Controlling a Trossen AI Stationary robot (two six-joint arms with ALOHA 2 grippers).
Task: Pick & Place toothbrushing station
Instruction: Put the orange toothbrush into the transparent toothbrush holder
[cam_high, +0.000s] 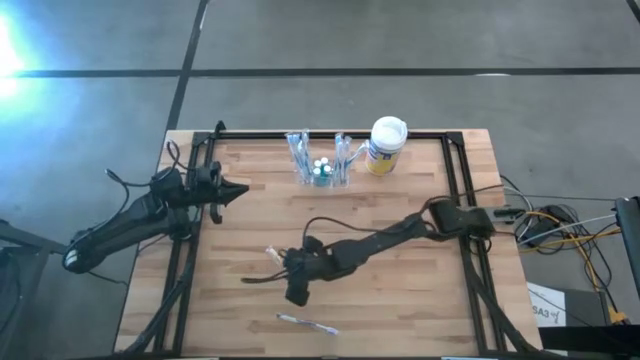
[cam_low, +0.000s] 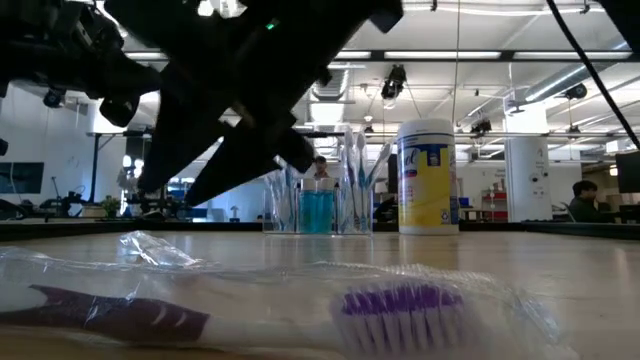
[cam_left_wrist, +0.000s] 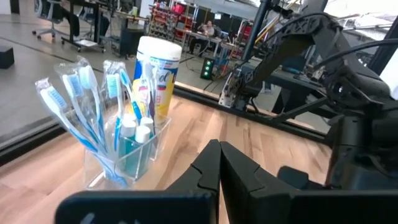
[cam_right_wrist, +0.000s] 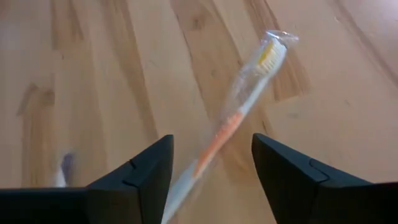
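The toothbrushing station (cam_high: 320, 165) is a see-through holder standing on its base at the table's far middle; it holds several blue wrapped toothbrushes and small white-capped bottles (cam_left_wrist: 118, 137). My right gripper (cam_high: 288, 270) is open over the table's middle and slants down. A wrapped orange toothbrush (cam_right_wrist: 230, 124) lies flat on the wood, running out from between its fingers; I see no touch. My left gripper (cam_high: 240, 190) is shut, hovers level at the far left and points toward the station (cam_low: 318, 205).
A white-lidded canister with a yellow label (cam_high: 386, 145) stands just right of the station. A wrapped purple toothbrush (cam_high: 305, 322) lies near the front edge, close in the low view (cam_low: 390, 305). A black frame (cam_high: 455, 180) borders the table.
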